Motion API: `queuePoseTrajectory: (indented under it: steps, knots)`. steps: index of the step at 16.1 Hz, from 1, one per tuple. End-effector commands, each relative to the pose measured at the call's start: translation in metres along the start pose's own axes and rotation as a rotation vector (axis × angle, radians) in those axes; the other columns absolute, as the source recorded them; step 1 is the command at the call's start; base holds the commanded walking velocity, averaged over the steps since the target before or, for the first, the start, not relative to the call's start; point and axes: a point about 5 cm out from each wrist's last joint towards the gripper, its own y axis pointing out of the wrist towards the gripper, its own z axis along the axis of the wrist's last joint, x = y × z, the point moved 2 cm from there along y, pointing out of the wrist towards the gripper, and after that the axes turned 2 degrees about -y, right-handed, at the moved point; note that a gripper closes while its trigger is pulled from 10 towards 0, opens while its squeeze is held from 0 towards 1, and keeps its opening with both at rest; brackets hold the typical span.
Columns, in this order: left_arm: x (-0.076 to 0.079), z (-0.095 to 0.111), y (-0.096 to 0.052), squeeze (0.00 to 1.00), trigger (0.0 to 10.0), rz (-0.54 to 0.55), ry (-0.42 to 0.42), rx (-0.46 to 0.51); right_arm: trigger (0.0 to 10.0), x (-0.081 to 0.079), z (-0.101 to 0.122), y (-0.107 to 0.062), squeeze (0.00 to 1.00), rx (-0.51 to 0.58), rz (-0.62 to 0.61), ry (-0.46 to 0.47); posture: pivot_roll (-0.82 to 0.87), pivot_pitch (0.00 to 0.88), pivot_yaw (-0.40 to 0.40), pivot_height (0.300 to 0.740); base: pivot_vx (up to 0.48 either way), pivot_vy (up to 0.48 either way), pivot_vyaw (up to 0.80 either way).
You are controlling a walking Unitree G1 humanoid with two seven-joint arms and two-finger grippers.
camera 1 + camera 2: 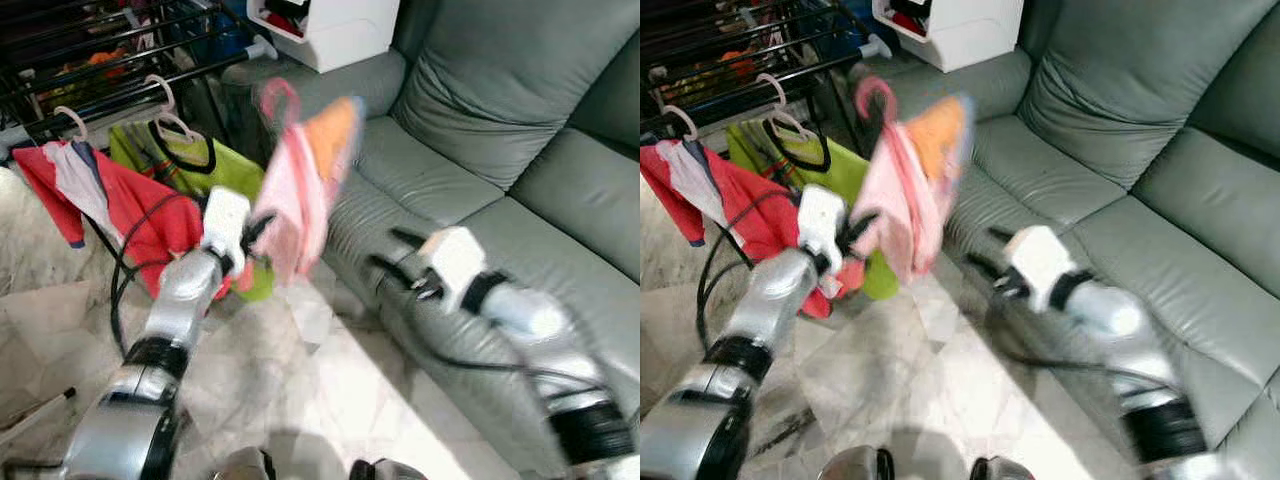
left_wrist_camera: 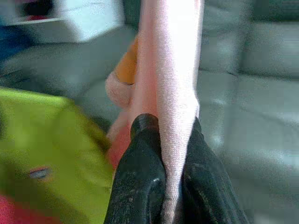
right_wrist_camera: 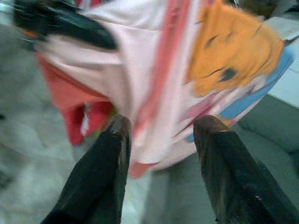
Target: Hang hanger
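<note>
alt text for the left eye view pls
The left gripper holds up a pink garment on a pink hanger, between a clothes rack and a grey sofa. The right gripper is open over the sofa.

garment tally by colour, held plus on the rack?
Pink garment, clamped in the left tool: 1
Red garment on the rack: 1
Green garment on the rack: 1
Total: 3
</note>
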Motion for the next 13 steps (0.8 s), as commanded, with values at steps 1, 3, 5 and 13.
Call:
queuePoseTrajectory:
  steps: [1, 3, 5, 13]
  knots:
    - [0.005, 0.002, -0.008, 0.00, 0.0, -0.115, 0.097, -0.001, 10.0, 0.012, 0.000, -0.009, 1.00, -0.008, 0.008, -0.011, -0.06, 0.072, 0.028, 0.740, 0.000, 0.000, 0.00]
    - [0.014, -0.016, -0.028, 0.00, 0.0, -0.294, 0.164, -0.090, 10.0, 0.027, -0.004, -0.027, 1.00, -0.079, 0.083, -0.031, -0.06, 0.077, 0.032, 0.740, 0.000, 0.000, 0.00]
    - [0.029, -0.022, -0.040, 0.00, 0.0, -0.442, 0.215, -0.113, 10.0, 0.035, -0.012, -0.038, 1.00, -0.166, 0.194, -0.022, -0.05, 0.076, 0.033, 0.740, 0.000, 0.000, 0.00]
    - [0.077, -0.005, -0.043, 0.00, 0.0, -0.676, 0.270, 0.002, 10.0, 0.037, -0.021, -0.047, 1.00, -0.296, 0.488, 0.024, -0.05, 0.068, 0.028, 0.740, 0.000, 0.000, 0.00]
